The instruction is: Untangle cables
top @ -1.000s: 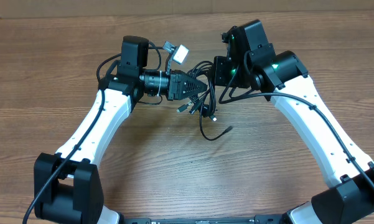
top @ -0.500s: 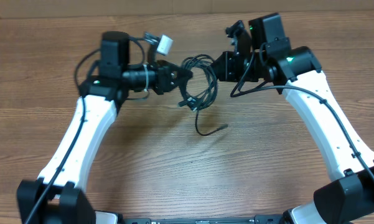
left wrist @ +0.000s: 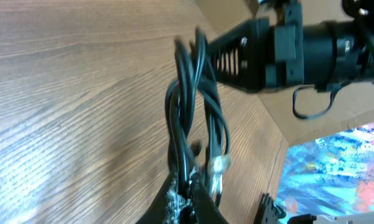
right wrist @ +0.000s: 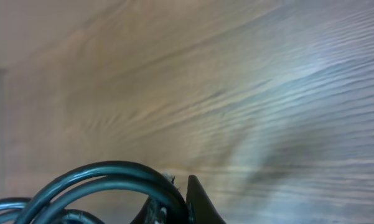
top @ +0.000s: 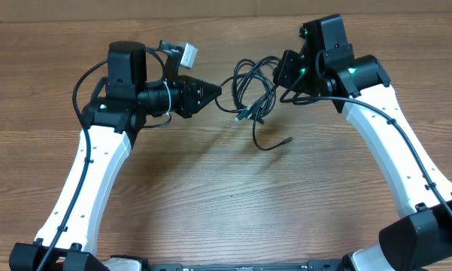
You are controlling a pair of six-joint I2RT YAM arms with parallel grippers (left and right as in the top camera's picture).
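Note:
The cables [top: 253, 88] are a loose black bundle of loops hanging between my two grippers above the wooden table [top: 210, 203]. One tail [top: 274, 143] hangs down above the wood, and small plug ends [top: 245, 114] dangle under the loops. My left gripper [top: 215, 91] is shut on a strand at the bundle's left side. In the left wrist view the cables [left wrist: 193, 112] rise out of its closed tips [left wrist: 188, 202], with a silvery plug [left wrist: 219, 165] beside them. My right gripper [top: 280, 75] is shut on the bundle's right side. In the right wrist view, cable loops [right wrist: 93, 180] curve into it [right wrist: 180, 206].
Both white arms reach in from the table's near corners, with their own thicker black wires along them. A cardboard wall [top: 226, 9] runs along the table's far edge. A blue patterned surface [left wrist: 336, 168] lies past the table's edge in the left wrist view.
The two grippers have drawn apart: the left one has pulled back to the left, the right one has gone up and right. The bundle has shifted right and its loops have spread out.

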